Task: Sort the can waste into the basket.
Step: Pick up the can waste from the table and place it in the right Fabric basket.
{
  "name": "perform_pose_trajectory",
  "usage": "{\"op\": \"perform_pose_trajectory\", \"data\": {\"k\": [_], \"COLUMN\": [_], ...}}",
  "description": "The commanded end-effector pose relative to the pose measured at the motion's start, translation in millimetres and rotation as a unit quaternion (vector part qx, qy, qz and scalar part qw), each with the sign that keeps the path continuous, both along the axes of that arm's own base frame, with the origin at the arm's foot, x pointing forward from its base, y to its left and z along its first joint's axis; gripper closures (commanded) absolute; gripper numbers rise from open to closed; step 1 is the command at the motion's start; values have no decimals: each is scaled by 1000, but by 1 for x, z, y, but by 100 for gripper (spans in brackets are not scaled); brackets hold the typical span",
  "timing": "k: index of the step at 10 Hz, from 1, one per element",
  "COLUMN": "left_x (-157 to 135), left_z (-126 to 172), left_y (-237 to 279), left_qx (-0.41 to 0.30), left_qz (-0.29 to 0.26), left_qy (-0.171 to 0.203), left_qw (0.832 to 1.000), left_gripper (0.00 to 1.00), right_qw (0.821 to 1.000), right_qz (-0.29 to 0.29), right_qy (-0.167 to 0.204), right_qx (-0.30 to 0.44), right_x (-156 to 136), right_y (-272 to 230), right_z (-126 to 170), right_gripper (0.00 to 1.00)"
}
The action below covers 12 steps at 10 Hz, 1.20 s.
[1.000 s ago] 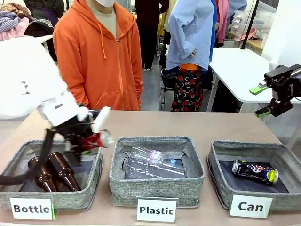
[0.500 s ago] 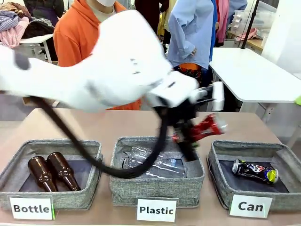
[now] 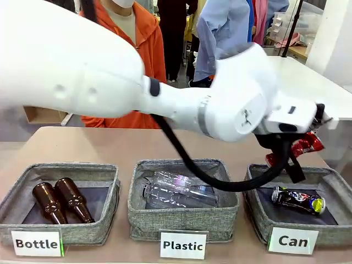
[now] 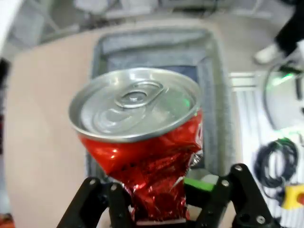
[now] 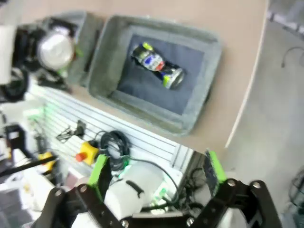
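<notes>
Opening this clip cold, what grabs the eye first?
The left arm sweeps across the whole table, its gripper shut on a crushed red can above the far edge of the bin labelled "Can". A dark printed can already lies inside that bin. The right gripper hangs off the table's side with its jaws open.
</notes>
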State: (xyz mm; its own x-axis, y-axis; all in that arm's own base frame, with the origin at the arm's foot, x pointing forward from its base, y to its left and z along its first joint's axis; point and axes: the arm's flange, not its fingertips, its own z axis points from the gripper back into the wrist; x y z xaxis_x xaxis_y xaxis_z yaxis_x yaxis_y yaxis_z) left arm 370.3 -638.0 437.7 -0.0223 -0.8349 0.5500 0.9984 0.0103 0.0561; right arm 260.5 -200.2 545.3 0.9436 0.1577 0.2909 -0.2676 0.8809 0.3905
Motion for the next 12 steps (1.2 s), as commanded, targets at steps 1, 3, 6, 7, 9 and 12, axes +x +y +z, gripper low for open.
{"op": "perform_pose_trajectory", "data": {"k": [1,3,6,7,9,12], "left_x": [11,3,3,9,8,8], "left_z": [4,-12,-12,-16,-20,-17], "left_y": [-49,-17,-17,-30,-29,-25], "left_qx": [51,25,25,37,55,41], "left_qz": [3,11,11,7,-18,-23], "left_qy": [22,4,4,0,-8,-1], "left_qw": [998,1000,1000,999,998,999], "left_gripper": [97,97,97,97,39,0], "right_qw": [997,1000,1000,1000,1000,1000], "right_qz": [9,0,0,0,0,0], "right_qy": [-63,0,0,0,0,0], "right_qx": [48,0,0,0,0,0], "right_x": [-9,0,0,0,0,0], "right_y": [-7,0,0,0,0,0], "right_z": [-5,0,0,0,0,0], "right_gripper": [0,0,0,0,0,0]}}
